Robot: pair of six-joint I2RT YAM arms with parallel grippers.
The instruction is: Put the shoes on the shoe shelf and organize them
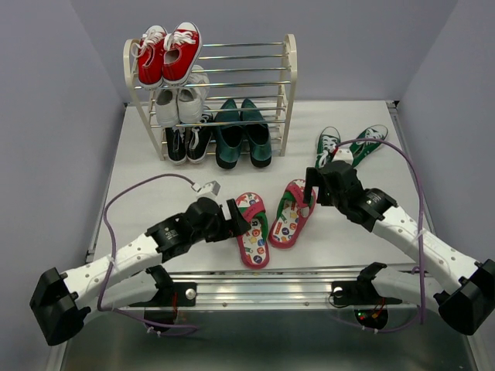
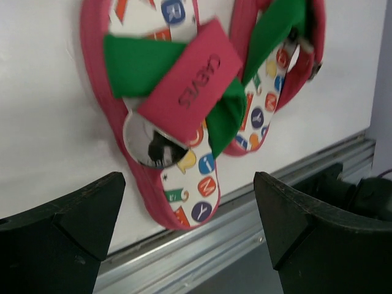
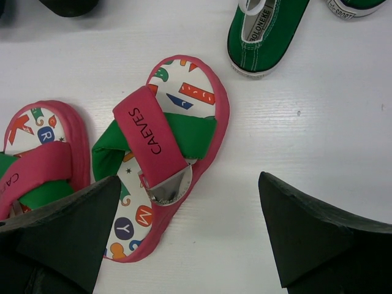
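The red flip-flops [image 1: 254, 234] lie side by side on the white table [image 1: 147, 166], in the middle near the front, not on the shoe shelf [image 1: 288, 81]. Each one has green bands and a red strap [image 3: 150, 139] with the word CAEVES on it. The insoles show bright letters like R, Y and M. The left gripper [image 1: 241, 216] is wide open right by one flip-flop and holds nothing. The right gripper [image 1: 312, 189] is wide open over the other and holds nothing too. The green sneakers [image 1: 329, 147] lie on the table off to the right, and a label inside one reads something like OLONEKE. The dark teal slip-ons [image 1: 230, 139] sit on the bottom rods of the shelf beside black sneakers [image 1: 176, 144]. White sneakers [image 1: 189, 104] sit above them, and red sneakers [image 1: 179, 52] sit on top.
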